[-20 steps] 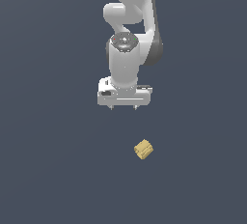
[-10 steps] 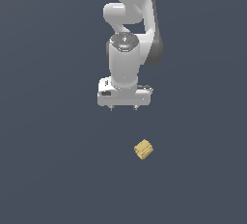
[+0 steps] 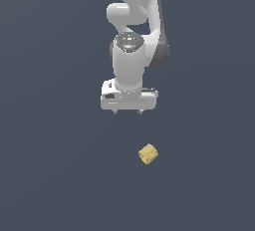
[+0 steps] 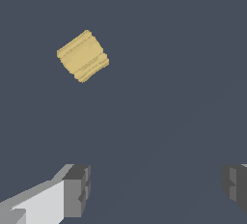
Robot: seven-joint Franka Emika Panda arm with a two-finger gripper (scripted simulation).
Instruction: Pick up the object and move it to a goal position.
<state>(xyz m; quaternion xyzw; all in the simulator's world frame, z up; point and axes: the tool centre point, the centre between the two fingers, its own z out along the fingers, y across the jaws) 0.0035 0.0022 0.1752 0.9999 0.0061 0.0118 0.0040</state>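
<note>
A single white Franka arm hangs over a plain dark grey floor, its gripper [image 3: 128, 111] pointed down with the jaws spread wide and nothing between them; in the wrist view the two grey fingertips [image 4: 76, 190] stand far apart with bare floor in the gap. One small tan-yellow object [image 3: 148, 154] lies alone on the floor, nearer the camera than the gripper and a little toward the exterior view's right, well apart from the fingers and untouched. It is the only loose thing in sight: one arm, one gripper, one object, and no goal marker shows in either view. The chunk is blocky, lies turned askew to the fingers, and has ridged bands along two opposite sides. It looks rigid and, being far smaller than the gripper, probably light. The flatter faces between the ridged edges seem the safest place to pinch, since a grip across the corners could let it twist or slip out.
</note>
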